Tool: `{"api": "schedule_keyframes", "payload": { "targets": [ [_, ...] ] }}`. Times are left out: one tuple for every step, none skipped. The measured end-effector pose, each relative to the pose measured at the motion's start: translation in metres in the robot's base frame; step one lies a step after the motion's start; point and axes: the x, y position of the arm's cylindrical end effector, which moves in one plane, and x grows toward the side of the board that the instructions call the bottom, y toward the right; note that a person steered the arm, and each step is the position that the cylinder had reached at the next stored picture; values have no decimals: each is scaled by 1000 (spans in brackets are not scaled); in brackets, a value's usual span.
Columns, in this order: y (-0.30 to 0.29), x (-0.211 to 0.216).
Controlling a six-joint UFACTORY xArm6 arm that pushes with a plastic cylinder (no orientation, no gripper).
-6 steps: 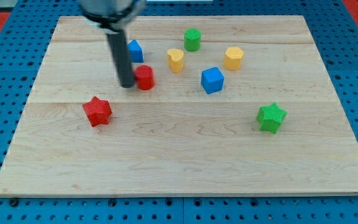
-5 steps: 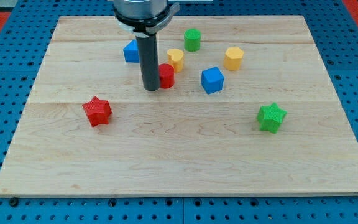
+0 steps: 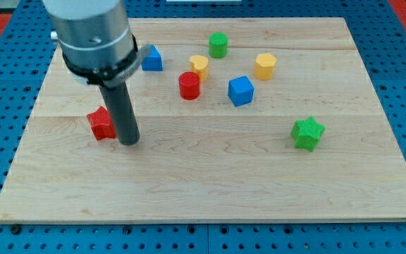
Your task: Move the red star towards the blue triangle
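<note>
The red star [image 3: 101, 123] lies on the wooden board [image 3: 210, 183] at the view's left, partly hidden behind my rod. My tip [image 3: 129, 142] rests on the board right beside the star's right side, touching or nearly touching it. The blue triangle [image 3: 151, 59] sits toward the view's top, up and to the right of the star, next to the arm's body.
A red cylinder [image 3: 189, 85], a yellow block [image 3: 199, 66], a green block [image 3: 218, 44], a yellow hexagonal block [image 3: 264, 65] and a blue cube [image 3: 240, 91] cluster at the top centre. A green star [image 3: 307, 133] lies at the right.
My tip has pushed the red cylinder to the right, then swung down-left to the red star's right side. The red star has shifted slightly left.
</note>
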Motion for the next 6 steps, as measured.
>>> {"api": "schedule_keyframes", "payload": {
  "targets": [
    [-55,7],
    [-64,-36],
    [-63,-79],
    [-27,-82],
    [-21,-59],
    [19,-54]
  ]
}}
